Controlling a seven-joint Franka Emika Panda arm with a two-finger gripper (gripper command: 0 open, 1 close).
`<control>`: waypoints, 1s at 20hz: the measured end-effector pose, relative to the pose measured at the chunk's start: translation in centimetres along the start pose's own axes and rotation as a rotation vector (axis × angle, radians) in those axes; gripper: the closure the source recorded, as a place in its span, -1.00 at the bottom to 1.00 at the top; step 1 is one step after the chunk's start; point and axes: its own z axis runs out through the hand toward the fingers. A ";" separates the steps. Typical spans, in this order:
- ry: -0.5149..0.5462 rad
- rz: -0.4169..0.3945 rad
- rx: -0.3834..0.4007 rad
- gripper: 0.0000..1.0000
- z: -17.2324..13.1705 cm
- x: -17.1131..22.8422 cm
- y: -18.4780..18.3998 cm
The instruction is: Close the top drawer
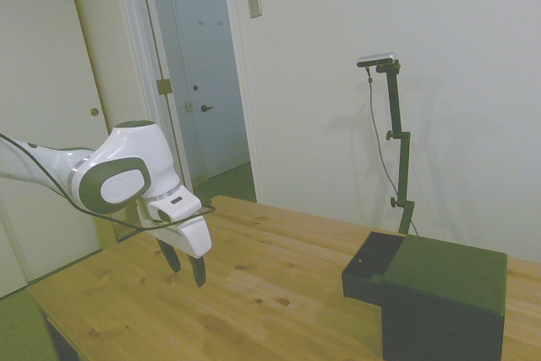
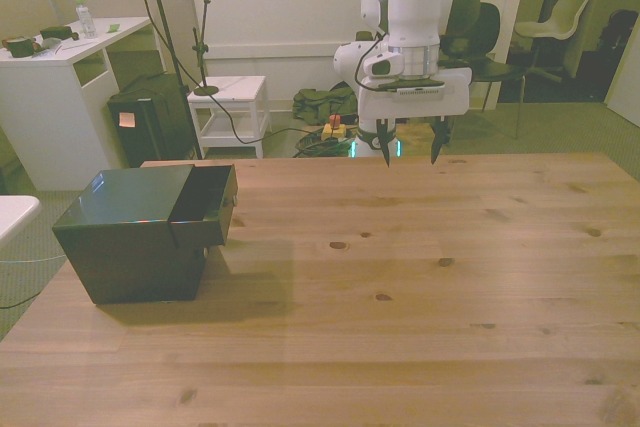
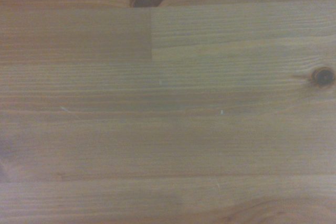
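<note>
The top drawer (image 2: 205, 205) is a shallow dark box that sticks partway out of the small dark cabinet (image 2: 125, 237) at the front view's left. In the side view the top drawer (image 1: 374, 266) juts out of the cabinet (image 1: 444, 302) toward the arm, its inside dark. My gripper (image 2: 410, 152) hangs open above the table's far edge, well apart from the drawer, with nothing between its fingers. The side view shows the gripper (image 1: 186, 266) a little above the wood. The wrist view holds only bare wooden planks with two dark knots.
The wooden table (image 2: 420, 287) stretches wide between gripper and cabinet. Behind the table stand a white desk (image 2: 60, 87), a small white side table (image 2: 228, 97) and a chair (image 2: 560, 17). In the side view a doorway (image 1: 203, 82) opens behind the arm.
</note>
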 end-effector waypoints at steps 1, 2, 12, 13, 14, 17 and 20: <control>0.000 -0.002 -0.003 -1.00 0.0 0.0 0.0; 0.000 -0.001 -0.011 -1.00 0.1 0.1 0.2; 0.138 0.287 -0.003 -1.00 -1.1 13.6 3.7; 0.149 0.317 -0.004 -1.00 -1.0 14.9 4.1; 0.158 0.345 -0.005 -1.00 -1.1 16.2 4.5; 0.175 0.419 0.000 -1.00 -1.4 19.7 5.6; 0.192 0.488 -0.004 1.00 -1.5 22.0 6.4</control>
